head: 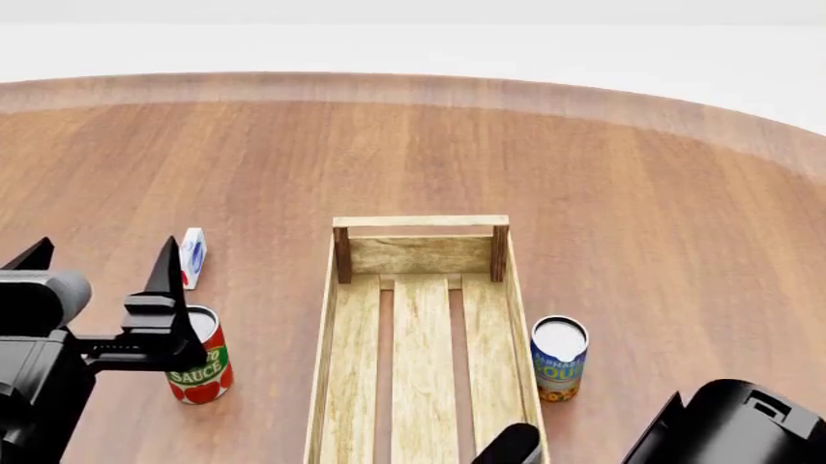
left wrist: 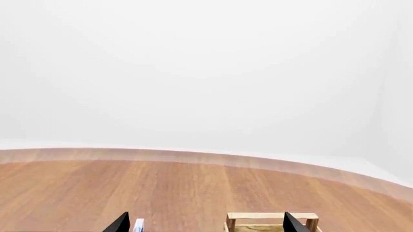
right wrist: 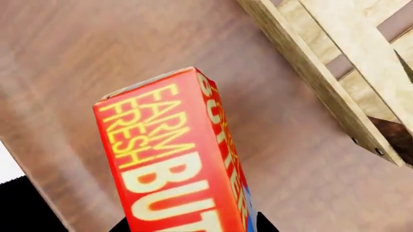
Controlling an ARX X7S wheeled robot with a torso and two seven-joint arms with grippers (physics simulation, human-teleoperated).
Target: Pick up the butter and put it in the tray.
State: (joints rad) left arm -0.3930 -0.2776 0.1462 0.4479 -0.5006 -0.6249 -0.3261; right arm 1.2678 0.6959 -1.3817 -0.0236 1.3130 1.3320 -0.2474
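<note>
Round wooden table [head: 645, 193], white walls [left wrist: 206, 72]

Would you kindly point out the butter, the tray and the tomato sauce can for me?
butter [right wrist: 169, 159]: right wrist view, on the broad printed face of the carton.
tray [head: 421, 225]: head view, on the top edge of its far end wall.
tomato sauce can [head: 207, 372]: head view, on its red label.

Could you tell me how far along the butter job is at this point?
The pickup looks done: the butter fills the right wrist view, apparently held by the right gripper, whose fingers are barely visible. It hangs over bare table beside the tray, not above it. The tray holds nothing, so carrying the butter over and releasing it remains.
</note>
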